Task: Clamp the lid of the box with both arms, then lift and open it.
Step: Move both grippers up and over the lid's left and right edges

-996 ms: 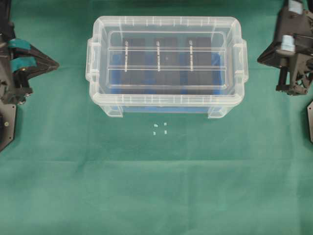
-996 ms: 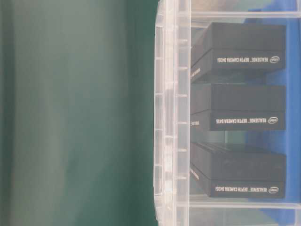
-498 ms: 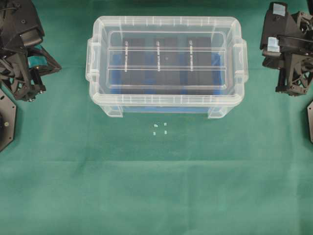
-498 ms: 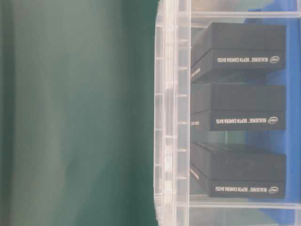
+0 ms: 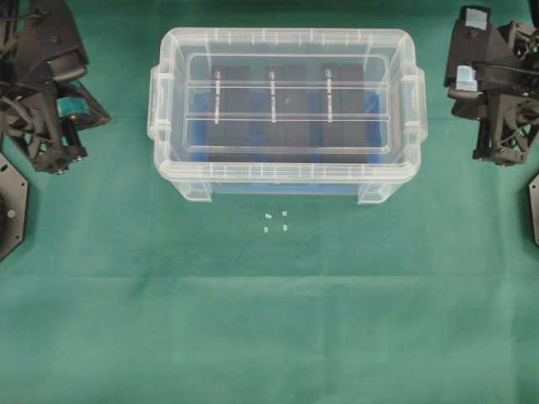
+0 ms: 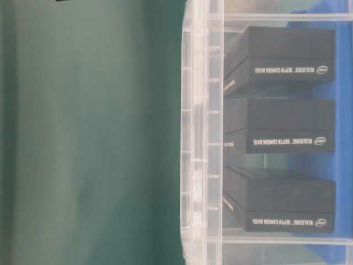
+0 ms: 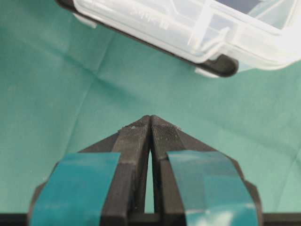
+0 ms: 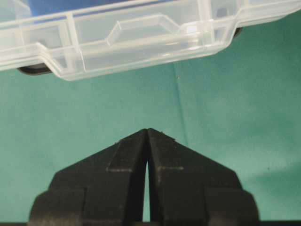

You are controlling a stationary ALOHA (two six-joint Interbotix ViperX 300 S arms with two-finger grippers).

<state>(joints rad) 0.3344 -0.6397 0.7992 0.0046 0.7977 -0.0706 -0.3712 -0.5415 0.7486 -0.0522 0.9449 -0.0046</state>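
The clear lid [image 5: 286, 101] lies closed on the clear box [image 5: 195, 190], which stands at the back centre of the green cloth with three black slim boxes [image 5: 286, 105] and a blue base inside. My left gripper [image 5: 104, 118], with teal tape, is shut and empty, a short gap left of the box's left end. In the left wrist view its tips [image 7: 150, 117] meet, pointing at the lid's end [image 7: 221, 35]. Off the right end my right gripper [image 5: 451, 91] is shut and empty. Its tips [image 8: 147, 130] face the lid's end tab [image 8: 141, 28].
Small white marks [image 5: 275, 220] lie on the cloth just in front of the box. Black arm base plates sit at the left edge [image 5: 10, 206] and right edge [image 5: 533, 206]. The table-level view shows the lid's rim [image 6: 201, 132] sideways.
The left arm has come down slightly and turned, its gripper now angled at the left end. The right arm has shifted slightly down. Box and lid have not moved.
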